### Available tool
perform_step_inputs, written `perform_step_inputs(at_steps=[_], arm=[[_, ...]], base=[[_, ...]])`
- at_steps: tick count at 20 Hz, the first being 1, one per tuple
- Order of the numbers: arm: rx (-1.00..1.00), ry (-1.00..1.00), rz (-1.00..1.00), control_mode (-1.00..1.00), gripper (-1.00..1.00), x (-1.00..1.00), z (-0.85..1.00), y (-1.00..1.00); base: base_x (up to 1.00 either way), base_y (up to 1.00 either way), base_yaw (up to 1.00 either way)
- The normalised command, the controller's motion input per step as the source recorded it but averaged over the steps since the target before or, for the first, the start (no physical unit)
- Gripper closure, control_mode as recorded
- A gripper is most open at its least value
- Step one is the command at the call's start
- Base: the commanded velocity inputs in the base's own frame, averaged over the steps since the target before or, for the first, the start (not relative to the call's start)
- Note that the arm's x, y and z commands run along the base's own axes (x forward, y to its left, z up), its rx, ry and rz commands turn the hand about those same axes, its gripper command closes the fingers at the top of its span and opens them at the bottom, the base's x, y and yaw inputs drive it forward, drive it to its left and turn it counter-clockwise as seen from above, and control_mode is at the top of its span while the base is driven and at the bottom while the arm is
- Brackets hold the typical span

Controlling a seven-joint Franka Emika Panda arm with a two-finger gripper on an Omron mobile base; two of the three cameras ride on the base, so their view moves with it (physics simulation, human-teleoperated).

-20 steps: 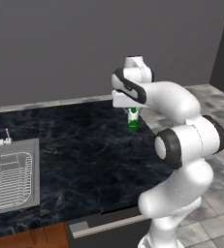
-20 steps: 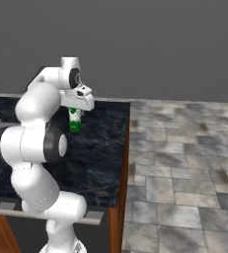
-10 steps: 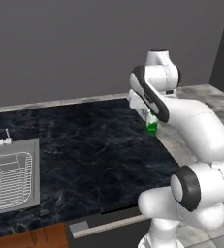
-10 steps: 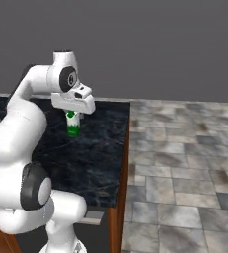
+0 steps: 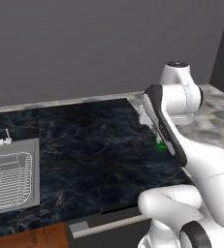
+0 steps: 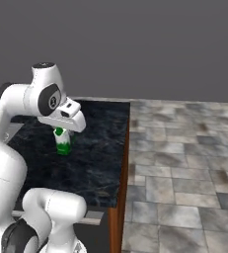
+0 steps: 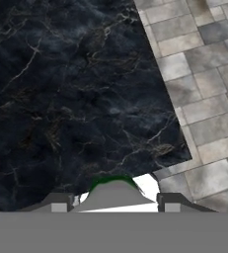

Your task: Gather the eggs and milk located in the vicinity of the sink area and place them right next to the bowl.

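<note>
Right base view: gripper [image 6: 62, 132] clamped on milk [image 6: 62, 142], carton upright, held above black counter [image 6: 95, 163] near its right edge, well apart from sink [image 5: 11, 179] at far left.

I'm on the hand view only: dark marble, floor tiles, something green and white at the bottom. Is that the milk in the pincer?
Observer: Yes. In the right base view the milk hangs upright under the pincer, green body showing, white top up in the jaws.
Operator: Is it over the counter or the floor?
Observer: Over the counter, near its right edge, short of the tiles.
Operator: Where's the sink from here?
Observer: The left base view has the sink at the counter's far left, well away from the arm.
</note>
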Motion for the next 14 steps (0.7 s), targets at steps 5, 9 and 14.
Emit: perform_step_inputs(at_steps=[5,9,14], arm=[[-0.03,0.00,0.00,-1.00,1.00,-0.47,-0.13,0.00],[-0.03,0.00,0.00,-1.00,1.00,-0.29,-0.15,0.00],[0.00,0.01,0.00,-1.00,1.00,-0.04,-0.32,0.00]], base=[[0.00,0.00,0.00],[0.00,0.00,0.00],[0.00,0.00,0.00]])
